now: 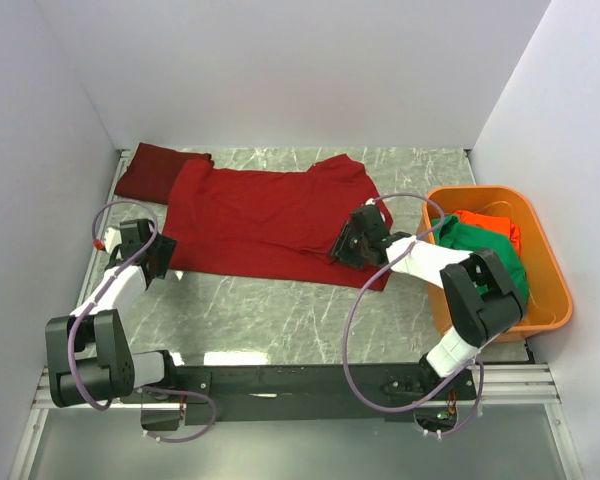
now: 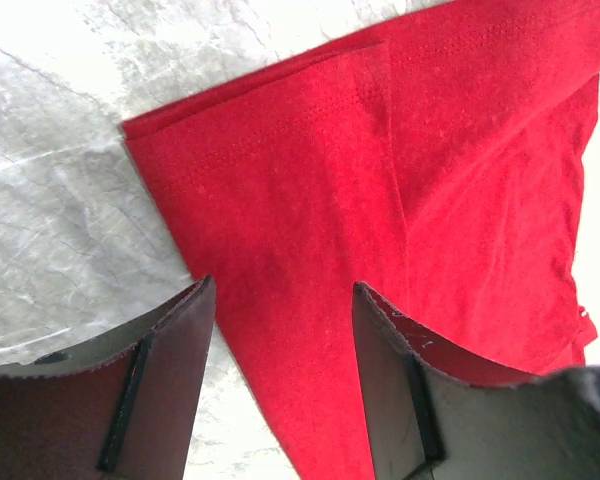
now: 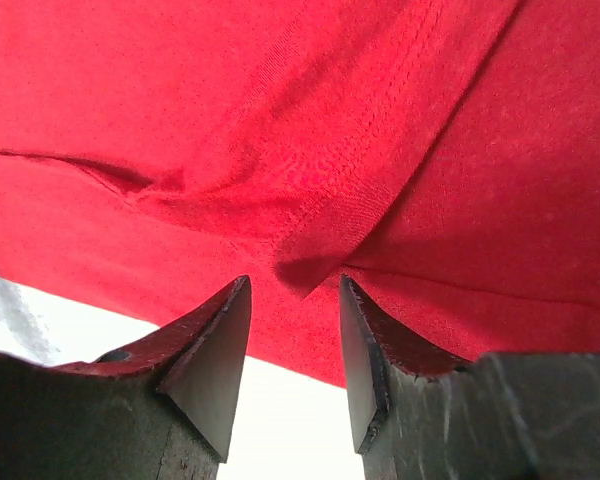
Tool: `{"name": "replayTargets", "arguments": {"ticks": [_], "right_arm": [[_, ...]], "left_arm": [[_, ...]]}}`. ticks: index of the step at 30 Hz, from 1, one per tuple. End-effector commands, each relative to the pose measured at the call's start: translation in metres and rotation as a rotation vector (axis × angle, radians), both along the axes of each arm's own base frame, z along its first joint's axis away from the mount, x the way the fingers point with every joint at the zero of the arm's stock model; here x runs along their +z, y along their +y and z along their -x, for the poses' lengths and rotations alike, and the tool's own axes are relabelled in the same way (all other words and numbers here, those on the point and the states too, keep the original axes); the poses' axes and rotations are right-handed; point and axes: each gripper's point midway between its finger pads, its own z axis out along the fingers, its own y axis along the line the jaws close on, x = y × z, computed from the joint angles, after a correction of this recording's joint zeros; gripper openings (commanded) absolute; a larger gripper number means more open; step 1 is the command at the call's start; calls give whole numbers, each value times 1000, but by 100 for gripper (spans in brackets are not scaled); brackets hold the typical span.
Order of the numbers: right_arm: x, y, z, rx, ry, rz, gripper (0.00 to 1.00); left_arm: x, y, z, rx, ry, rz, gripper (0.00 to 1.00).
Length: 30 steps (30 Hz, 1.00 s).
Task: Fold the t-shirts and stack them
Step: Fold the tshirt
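Note:
A crimson t-shirt lies spread flat across the middle of the table. A folded crimson shirt lies behind its left end. My left gripper is open at the shirt's near left corner; in the left wrist view the red cloth runs between the fingers. My right gripper is open over the shirt's right side; in the right wrist view a fold of the sleeve hem sits just above the gap. A green shirt and an orange-red shirt lie in the tub.
A rigid orange tub stands at the right edge of the table. White walls close in the left, back and right. The grey marbled tabletop shows in front of the shirt.

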Motion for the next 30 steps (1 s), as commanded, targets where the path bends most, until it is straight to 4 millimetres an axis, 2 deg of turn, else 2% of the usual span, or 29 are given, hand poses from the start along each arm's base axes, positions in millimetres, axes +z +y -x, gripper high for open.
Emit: {"name": "replayTargets", "arguments": {"ticks": [1, 5, 8, 9, 12, 13, 15, 21, 22, 30], "right_arm": [[9, 12, -10, -7, -43, -35, 48], [7, 16, -14, -3, -47, -39, 48], [5, 19, -16, -4, -46, -47, 43], [3, 20, -16, -3, -41, -47, 35], [4, 24, -22, 1, -45, -50, 20], [5, 26, -26, 4, -50, -50, 10], [7, 26, -29, 4, -54, -44, 1], [30, 35, -55, 14, -102, -27, 0], [37, 39, -65, 16, -117, -31, 0], [43, 61, -103, 67, -136, -12, 0]], "left_arm": [[14, -4, -7, -34, -62, -8, 62], [15, -5, -7, -39, -66, -3, 62], [15, -4, -7, -41, -64, -6, 62], [14, -4, -6, -42, -62, -7, 61], [14, -5, -6, -44, -63, -8, 61], [14, -5, -6, -44, -61, -8, 61], [13, -5, -5, -46, -57, -8, 61], [13, -5, -4, -49, -54, -13, 60], [15, -5, -5, -49, -57, -14, 60], [18, -7, -5, -66, -59, -15, 60]]}}
